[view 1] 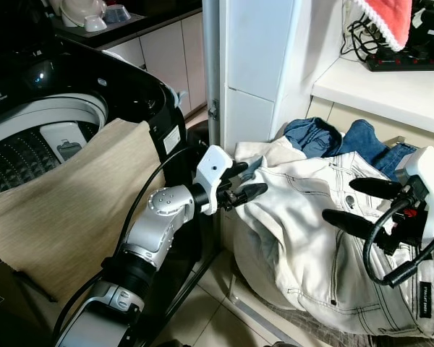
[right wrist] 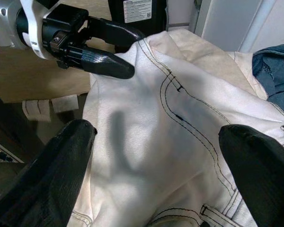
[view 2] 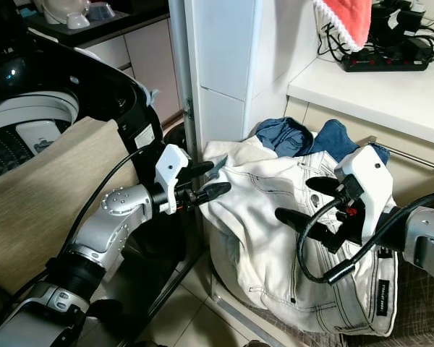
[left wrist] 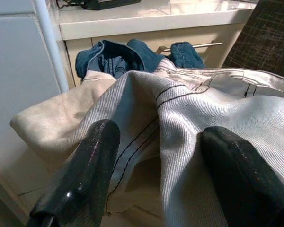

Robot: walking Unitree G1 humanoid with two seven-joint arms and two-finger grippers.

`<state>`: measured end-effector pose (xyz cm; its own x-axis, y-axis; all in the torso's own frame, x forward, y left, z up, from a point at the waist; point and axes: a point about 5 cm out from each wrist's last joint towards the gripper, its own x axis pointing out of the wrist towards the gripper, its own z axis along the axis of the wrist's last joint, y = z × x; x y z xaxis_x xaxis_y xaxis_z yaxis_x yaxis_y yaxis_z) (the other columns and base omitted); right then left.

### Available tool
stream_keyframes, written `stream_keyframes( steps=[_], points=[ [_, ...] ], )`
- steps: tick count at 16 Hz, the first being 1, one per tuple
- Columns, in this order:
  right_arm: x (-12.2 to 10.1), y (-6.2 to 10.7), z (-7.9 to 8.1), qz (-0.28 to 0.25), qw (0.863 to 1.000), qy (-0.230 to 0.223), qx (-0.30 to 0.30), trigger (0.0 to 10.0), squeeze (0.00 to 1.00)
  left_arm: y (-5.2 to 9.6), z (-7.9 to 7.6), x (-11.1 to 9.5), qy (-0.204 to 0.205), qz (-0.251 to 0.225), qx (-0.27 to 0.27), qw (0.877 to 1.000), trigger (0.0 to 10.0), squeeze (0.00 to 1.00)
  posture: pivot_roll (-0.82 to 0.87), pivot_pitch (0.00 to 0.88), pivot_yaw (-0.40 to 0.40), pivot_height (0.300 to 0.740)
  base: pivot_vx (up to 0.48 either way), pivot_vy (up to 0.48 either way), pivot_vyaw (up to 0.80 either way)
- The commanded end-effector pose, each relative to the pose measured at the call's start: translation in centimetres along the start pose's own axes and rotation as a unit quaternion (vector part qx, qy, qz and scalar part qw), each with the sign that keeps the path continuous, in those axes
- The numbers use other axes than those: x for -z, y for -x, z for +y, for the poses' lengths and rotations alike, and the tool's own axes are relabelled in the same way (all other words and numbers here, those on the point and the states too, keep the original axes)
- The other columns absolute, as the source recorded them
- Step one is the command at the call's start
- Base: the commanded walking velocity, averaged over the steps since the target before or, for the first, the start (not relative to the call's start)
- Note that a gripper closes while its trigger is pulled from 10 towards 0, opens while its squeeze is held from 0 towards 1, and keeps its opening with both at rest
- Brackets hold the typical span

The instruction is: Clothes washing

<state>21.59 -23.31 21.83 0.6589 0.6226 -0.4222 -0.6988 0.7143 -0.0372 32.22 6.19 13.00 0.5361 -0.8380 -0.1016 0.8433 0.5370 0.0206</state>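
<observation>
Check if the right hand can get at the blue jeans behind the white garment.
Probably not directly. The right hand hovers open over the white garment, which is heaped in front of the jeans and covers their lower part; only their top shows beyond it.

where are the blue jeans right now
The blue jeans lie at the back of the laundry pile, on the robot's right, behind the white trousers and just under the white counter, beyond the left claw.
</observation>
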Motion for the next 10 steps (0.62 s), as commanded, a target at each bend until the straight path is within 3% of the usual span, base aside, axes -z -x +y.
stream_keyframes(
  steps=[1, 10],
  points=[
    [-0.17, -0.16, 0.05, -0.003, 1.0, 0.008, -0.003, 10.0, 0.0, 0.06, 0.14, -0.51, 0.0, -0.006, 0.001, 1.0, 0.0, 0.0, -0.23, 0.002, 0.044, 0.74, 0.0, 0.0, 0.0],
    [-0.2, -0.29, 0.05, -0.008, 1.0, 0.011, -0.001, 10.0, 0.0, 0.0, -0.07, -0.93, 0.016, -0.021, 0.011, 1.0, 0.0, 0.0, -0.23, 0.002, 0.05, 0.74, 0.0, 0.0, 0.0]
  ],
)
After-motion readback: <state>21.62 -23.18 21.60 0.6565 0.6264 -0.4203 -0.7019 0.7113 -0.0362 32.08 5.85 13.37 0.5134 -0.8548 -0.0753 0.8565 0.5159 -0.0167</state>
